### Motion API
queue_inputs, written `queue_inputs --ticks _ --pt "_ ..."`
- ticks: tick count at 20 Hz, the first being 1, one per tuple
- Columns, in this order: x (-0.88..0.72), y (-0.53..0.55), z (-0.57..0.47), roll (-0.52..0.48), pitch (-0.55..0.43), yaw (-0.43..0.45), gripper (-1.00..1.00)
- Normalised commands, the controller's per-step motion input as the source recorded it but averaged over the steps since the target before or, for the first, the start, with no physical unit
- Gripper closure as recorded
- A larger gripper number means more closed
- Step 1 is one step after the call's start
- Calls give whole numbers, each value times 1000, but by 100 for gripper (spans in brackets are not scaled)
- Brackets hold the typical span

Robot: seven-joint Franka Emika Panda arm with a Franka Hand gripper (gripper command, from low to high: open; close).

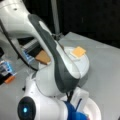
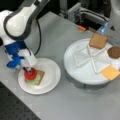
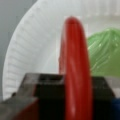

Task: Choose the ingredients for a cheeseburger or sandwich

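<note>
One gripper (image 2: pixel 28 70) — clamping tomato disc (image 3: pixel 75 70) edge-up, over sandwich (image 2: pixel 35 78), paper plate (image 2: pixel 51 75)

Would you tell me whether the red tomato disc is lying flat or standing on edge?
On edge. The wrist view shows the tomato disc upright between the gripper's jaws, above the lettuce and plate.

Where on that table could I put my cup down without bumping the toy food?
The grey table is bare along a front view's bottom, below the small plate and the divided tray, and between them. It is crowded at the small plate, where the gripper is at the tomato disc on the sandwich stack.
</note>
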Motion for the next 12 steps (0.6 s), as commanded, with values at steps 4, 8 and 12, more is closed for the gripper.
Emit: queue_inputs --ticks 4,8,12 --pt "-42 -184 -84 145 -59 163 100" --pt "-54 -169 -79 95 -61 179 100" --pt "-65 -108 -78 36 -20 160 100"
